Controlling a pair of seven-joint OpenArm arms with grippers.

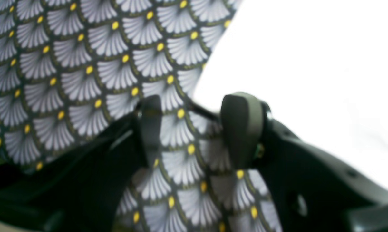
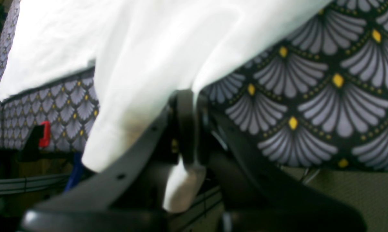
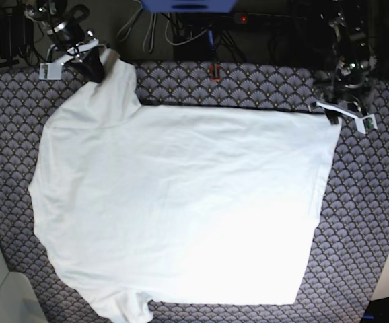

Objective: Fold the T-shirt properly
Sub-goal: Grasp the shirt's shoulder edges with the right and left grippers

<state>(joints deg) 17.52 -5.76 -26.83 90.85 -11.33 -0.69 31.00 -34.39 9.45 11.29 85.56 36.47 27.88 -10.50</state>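
A: Where from the right claw point(image 2: 187, 129)?

B: Already in it. Clenched on a sleeve end of the T-shirt point(image 3: 181, 202), with a white tuft poking out below the shut jaws in the right wrist view. All the rest spreading away from that claw, flat on the counter point(image 3: 262, 84).

A: And from the left claw point(image 1: 194, 129)?

B: Just at it, mostly off toward its right finger. Jaws parted, a white corner of the T-shirt reaching in between them in the left wrist view. No contact with the white fabric to be seen there.

A: Long axis?

B: Running from one claw toward the other, sleeve end by the right, hem end by the left. Both claws at the same long edge of the cloth, the edge farthest from the bottom of the base view.

A: Nearer arm?

B: Right, since already gripping. Left only at the hem corner, so probably a short reach and a pinch needed before any shared lift.

A: Look of the cloth?

B: Plain white, no print, softly wrinkled, mostly flat. Other sleeve lying far from both claws.
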